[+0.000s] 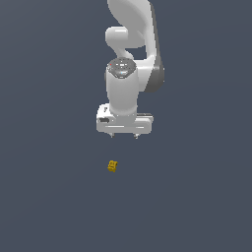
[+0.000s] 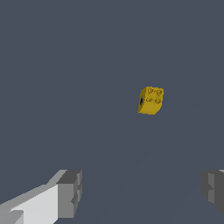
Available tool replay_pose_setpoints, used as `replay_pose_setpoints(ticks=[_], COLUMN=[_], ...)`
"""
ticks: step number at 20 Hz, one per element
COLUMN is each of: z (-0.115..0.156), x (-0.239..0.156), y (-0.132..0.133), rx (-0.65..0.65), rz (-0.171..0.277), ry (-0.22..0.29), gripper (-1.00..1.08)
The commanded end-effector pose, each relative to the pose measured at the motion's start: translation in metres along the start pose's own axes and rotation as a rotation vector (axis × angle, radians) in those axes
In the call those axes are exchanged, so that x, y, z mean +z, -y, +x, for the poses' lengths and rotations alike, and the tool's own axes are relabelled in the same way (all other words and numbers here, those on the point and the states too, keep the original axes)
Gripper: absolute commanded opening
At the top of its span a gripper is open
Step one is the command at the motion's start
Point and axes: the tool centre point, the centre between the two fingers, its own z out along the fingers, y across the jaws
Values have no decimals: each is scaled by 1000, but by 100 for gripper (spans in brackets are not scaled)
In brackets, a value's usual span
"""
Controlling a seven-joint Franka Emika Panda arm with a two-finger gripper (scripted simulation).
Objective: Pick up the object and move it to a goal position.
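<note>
My gripper [image 1: 124,136] hangs with its fingers [image 2: 70,194] spread wide and nothing between them, and the object [image 1: 112,166], a tiny mustard-yellow studded block, lies well below it and a little off to one side on the plain dark floor [image 1: 49,197]. I judge it light, stiff and hard, likely a bit slick (it looks like moulded plastic), so I would close on two flat opposite side walls, not the studded face. Nothing else lies near it, and no goal marker is visible.
</note>
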Motion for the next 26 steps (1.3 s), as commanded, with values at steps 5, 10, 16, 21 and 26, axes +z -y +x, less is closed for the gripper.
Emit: replay_pose_setpoints(ticks=[5,10,16,21,26], z=[4,16,38,54,62], x=[5,19,48,75,92], y=[-3,-10,-26,-40,-49], rx=[10,35,85,125,150], rz=[0,-2,-5,-9,-12], ry=[2,4,7,11,12], gripper=[100,100,100,100,100])
